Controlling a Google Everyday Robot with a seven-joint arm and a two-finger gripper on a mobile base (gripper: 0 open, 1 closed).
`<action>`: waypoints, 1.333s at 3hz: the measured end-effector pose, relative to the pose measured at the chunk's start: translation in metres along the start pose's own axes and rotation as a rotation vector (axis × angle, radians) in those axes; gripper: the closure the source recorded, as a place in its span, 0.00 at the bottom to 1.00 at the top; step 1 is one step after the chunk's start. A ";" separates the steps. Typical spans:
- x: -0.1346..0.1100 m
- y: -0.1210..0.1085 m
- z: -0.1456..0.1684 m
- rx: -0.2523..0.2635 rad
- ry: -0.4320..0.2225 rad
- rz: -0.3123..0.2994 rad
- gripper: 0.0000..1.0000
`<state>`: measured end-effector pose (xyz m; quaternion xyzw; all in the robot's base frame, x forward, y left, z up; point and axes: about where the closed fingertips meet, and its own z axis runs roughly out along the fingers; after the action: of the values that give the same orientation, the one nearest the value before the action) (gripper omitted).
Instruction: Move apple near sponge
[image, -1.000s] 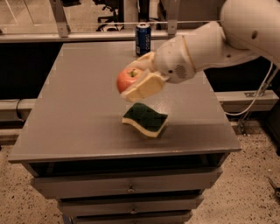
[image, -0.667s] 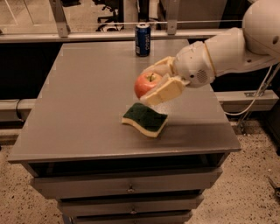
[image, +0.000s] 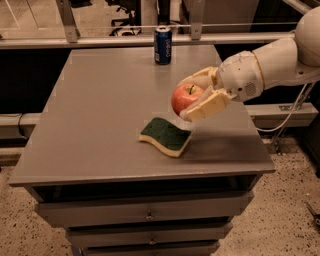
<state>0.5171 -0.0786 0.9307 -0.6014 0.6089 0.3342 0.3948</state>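
Note:
The red apple with yellowish patches and a dark stem is held in my gripper, above the grey table. The pale fingers close on it from the right side. The sponge, green top over pale yellow foam, lies flat on the table just below and left of the apple, near the front right. The apple is above the sponge's far right corner, apart from it. My white arm reaches in from the right.
A blue can stands upright at the table's far edge. Drawers sit under the tabletop. A metal rail runs behind the table. A cable hangs at the right.
My gripper has carried the apple to the right and slightly nearer, from above the sponge's left side to above its right corner. The sponge and can have not moved.

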 end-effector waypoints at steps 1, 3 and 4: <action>-0.006 0.004 0.010 -0.049 -0.021 -0.071 1.00; 0.029 -0.020 0.019 -0.217 -0.004 -0.207 1.00; 0.043 -0.030 0.016 -0.250 0.003 -0.213 1.00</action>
<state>0.5494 -0.0859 0.8870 -0.7074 0.4962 0.3626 0.3492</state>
